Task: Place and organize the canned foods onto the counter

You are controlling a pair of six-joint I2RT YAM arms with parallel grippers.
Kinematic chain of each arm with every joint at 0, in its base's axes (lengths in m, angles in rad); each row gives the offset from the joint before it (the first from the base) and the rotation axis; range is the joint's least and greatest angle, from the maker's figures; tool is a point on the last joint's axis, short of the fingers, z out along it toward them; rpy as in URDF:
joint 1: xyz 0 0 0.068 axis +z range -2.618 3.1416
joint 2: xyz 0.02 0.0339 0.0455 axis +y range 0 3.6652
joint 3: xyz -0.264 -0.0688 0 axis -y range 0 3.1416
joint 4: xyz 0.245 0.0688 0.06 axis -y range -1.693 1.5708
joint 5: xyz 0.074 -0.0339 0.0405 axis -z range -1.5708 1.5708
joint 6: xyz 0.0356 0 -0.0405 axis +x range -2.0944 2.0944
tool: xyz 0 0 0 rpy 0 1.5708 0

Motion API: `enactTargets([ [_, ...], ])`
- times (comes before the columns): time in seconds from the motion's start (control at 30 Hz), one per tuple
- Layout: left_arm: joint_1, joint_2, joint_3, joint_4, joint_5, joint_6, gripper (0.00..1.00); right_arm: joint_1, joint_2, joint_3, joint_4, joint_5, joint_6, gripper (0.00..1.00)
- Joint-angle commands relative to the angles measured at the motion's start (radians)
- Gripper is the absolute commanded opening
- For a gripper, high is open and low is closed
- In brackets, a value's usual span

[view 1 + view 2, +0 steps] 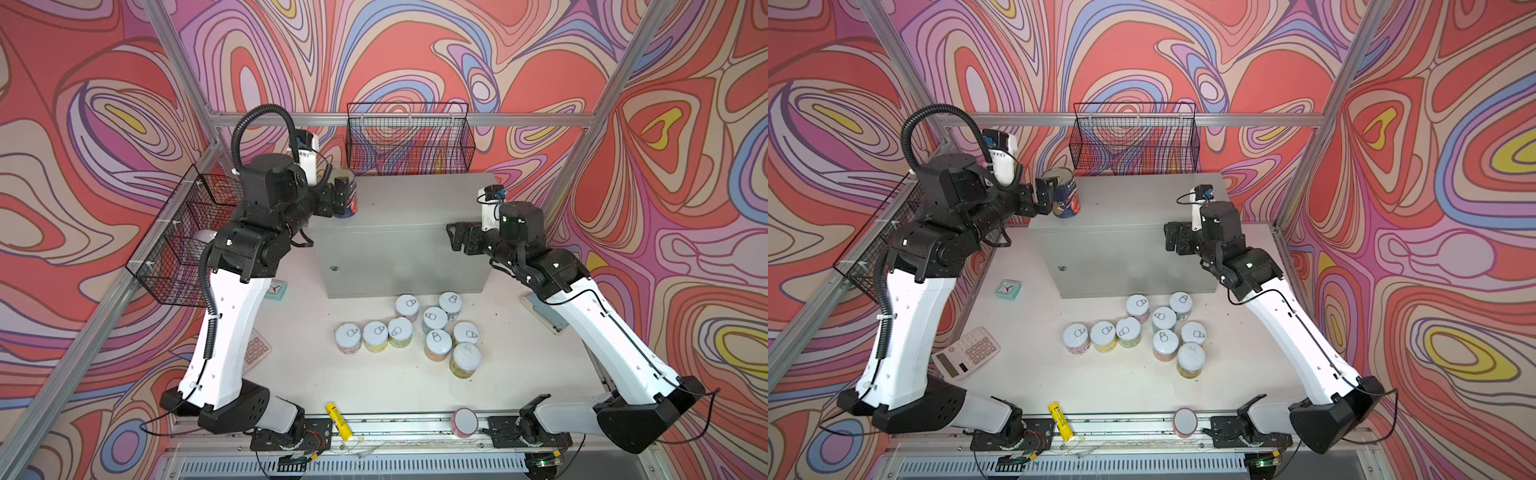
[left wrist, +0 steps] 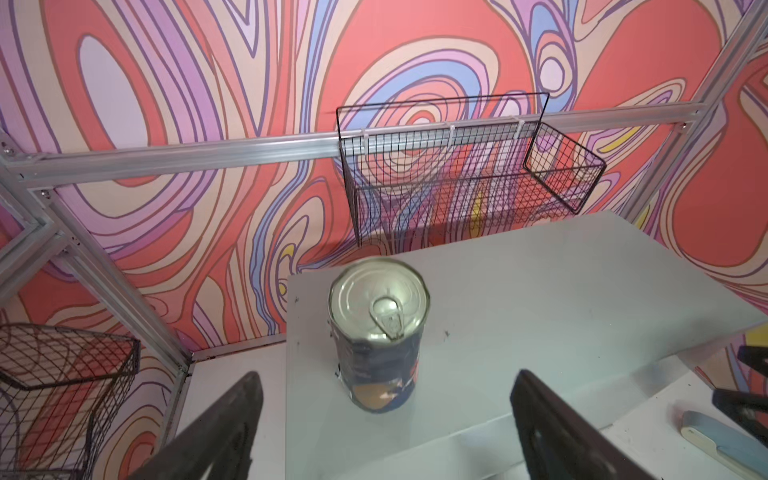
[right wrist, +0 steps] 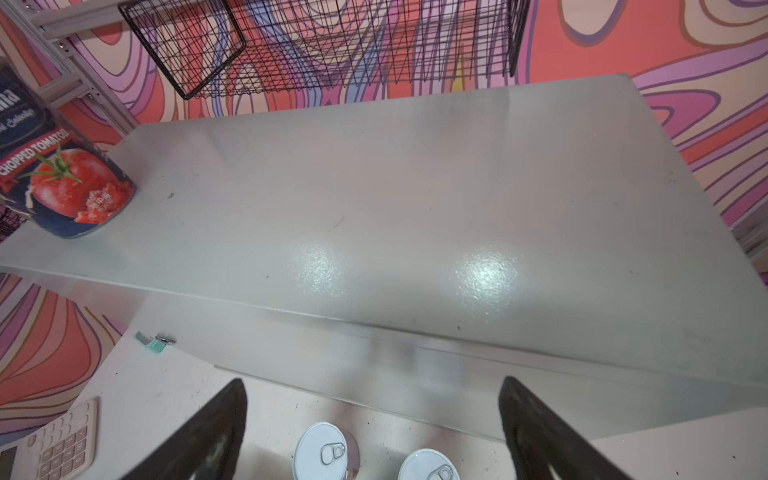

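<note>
Can [image 2: 379,332] just beyond left jaws

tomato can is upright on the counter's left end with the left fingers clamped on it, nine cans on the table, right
Not clamped: the left wrist view shows the left fingers spread wide, clear of the tomato can. The rest holds: it stands upright on the counter's left end, and nine cans sit on the table.
</note>
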Motion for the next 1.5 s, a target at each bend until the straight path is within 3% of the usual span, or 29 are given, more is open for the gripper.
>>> enactTargets([
  [0.0,-0.026,-0.072,-0.141,0.047,-0.065,-0.033,0.93,0.009,0.009,0.035,-0.014,-0.055,-0.008,0.96],
  [0.17,-0.03,-0.147,-0.339,0.107,-0.028,-0.068,0.87,0.011,0.014,0.026,0.01,-0.078,0.02,0.94],
  [0.37,-0.03,-0.124,-0.423,0.176,0.027,-0.105,0.82,0.011,0.041,0.053,0.004,-0.095,0.037,0.92],
  [0.8,-0.028,0.031,-0.346,0.241,-0.021,-0.105,0.78,0.011,0.041,0.039,0.028,-0.065,0.044,0.9],
  [1.1,-0.024,0.109,-0.276,0.257,-0.114,-0.094,0.61,0.011,0.048,0.015,0.06,-0.066,0.042,0.9],
  [1.37,0.013,0.177,-0.196,0.214,-0.132,-0.076,0.61,0.011,0.053,0.005,0.074,-0.058,0.027,0.9],
  [1.47,0.018,0.191,-0.191,0.214,-0.126,-0.08,0.75,0.011,0.056,0.0,0.08,-0.06,0.026,0.91],
])
